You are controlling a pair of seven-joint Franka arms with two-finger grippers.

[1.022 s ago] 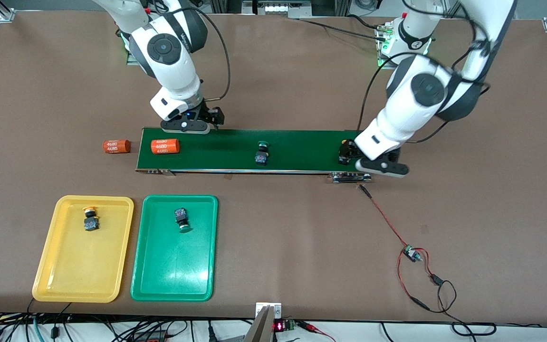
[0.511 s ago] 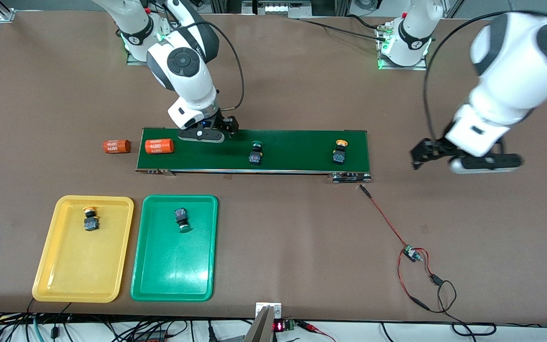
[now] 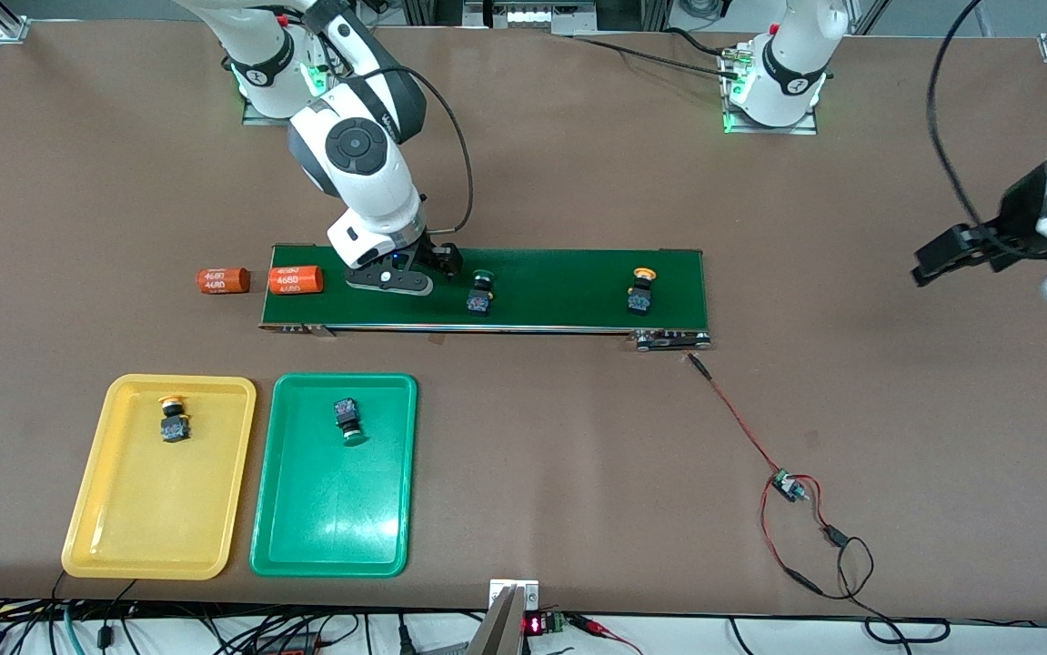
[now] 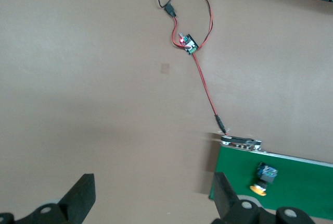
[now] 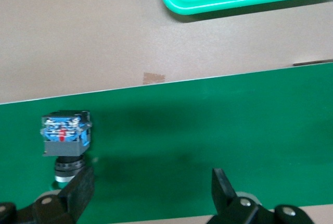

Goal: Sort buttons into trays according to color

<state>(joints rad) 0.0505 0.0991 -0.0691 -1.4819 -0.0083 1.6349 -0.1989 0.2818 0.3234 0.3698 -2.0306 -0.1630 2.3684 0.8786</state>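
Since the earlier frames, my right gripper point(image 3: 437, 264) is sliding along the conveyor belt point(image 3: 559, 287) toward the green button point(image 3: 480, 293), while my left gripper point(image 3: 960, 250) is swinging away from the belt, out over bare table at the left arm's end.

I am keeping the right gripper's jaws spread wide and empty, hanging low over the belt. In the right wrist view the green button point(image 5: 65, 140) is lying on its side just beside one finger point(image 5: 78, 187), not yet between the two, so I judge a short further shift is needed before closing.

I am holding the left gripper point(image 4: 156, 203) fully spread and empty as well; this arm is waiting clear, presumably to leave the belt free.

Outward from the right gripper, the yellow button point(image 3: 640, 289) is riding the belt away from the left arm's end. One orange cylinder point(image 3: 296, 279) is sitting at the belt's other end, a second orange cylinder point(image 3: 223, 280) just off it.

Nearer the front camera, the green tray point(image 3: 334, 509) and the yellow tray point(image 3: 155, 509) are each holding one matching button.
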